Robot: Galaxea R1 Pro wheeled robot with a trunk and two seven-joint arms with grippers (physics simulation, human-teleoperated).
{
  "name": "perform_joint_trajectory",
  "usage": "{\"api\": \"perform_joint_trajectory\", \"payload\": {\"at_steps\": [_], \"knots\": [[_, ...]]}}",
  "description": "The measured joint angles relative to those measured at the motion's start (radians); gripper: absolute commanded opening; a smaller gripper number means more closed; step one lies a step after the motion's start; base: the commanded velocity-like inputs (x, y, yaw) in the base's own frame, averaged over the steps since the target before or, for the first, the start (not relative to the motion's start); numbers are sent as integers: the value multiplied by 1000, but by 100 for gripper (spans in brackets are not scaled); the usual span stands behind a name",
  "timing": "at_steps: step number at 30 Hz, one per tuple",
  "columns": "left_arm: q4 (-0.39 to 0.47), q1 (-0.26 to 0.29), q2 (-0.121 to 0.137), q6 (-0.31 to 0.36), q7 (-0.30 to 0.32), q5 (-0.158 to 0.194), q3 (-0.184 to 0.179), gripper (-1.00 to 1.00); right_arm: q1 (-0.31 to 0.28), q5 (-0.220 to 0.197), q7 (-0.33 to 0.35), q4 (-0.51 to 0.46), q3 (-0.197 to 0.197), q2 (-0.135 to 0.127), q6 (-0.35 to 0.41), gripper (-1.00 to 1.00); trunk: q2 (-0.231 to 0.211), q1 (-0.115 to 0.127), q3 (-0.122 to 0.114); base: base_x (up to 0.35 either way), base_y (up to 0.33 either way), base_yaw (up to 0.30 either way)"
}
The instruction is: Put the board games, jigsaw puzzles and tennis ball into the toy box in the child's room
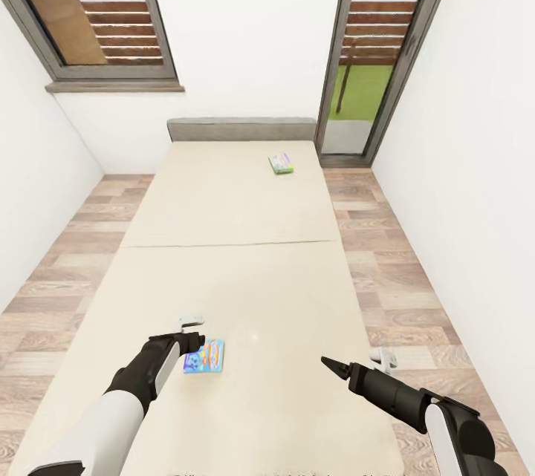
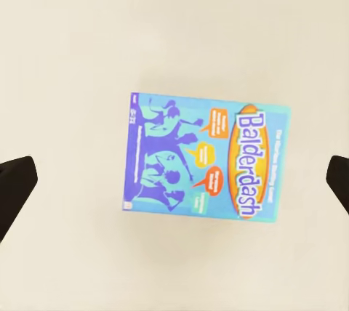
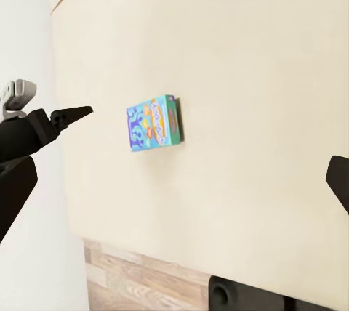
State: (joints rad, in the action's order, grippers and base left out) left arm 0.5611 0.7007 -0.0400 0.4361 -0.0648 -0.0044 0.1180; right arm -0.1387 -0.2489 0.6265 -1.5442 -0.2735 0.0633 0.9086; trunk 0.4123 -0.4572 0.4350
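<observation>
Head view: lower left, the left gripper (image 1: 195, 340) hovers wide open, empty, above the blue board game (image 1: 204, 356) on the bed (image 1: 245, 268); right gripper (image 1: 331, 365) state unclear.

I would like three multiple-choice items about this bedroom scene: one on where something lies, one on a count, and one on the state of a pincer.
1. Where does the blue board game lie?
A. on the wood floor
B. on the bed, near its foot, beside the left pincer
C. against the headboard

2. How many board games lie on the bed?
A. one
B. two
C. four

3. How is the left pincer now?
A. open above the blue board game
B. shut on the blue board game
C. shut on a ball

Answers:
1. B, the head view shows it on the beige sheet by the left pincer.
2. B, the blue one and the white-and-green board game near the headboard.
3. A, in the left wrist view its fingers stand wide on either side, touching nothing.
</observation>
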Motion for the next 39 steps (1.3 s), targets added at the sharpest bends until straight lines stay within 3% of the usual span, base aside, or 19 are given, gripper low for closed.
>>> {"api": "perform_joint_trajectory", "payload": {"at_steps": [39], "knots": [[0,0,-3,-2,-2,0,-2,100,0,0,0,0,0,-1,-1,100,0,0,64,0,0,0]]}}
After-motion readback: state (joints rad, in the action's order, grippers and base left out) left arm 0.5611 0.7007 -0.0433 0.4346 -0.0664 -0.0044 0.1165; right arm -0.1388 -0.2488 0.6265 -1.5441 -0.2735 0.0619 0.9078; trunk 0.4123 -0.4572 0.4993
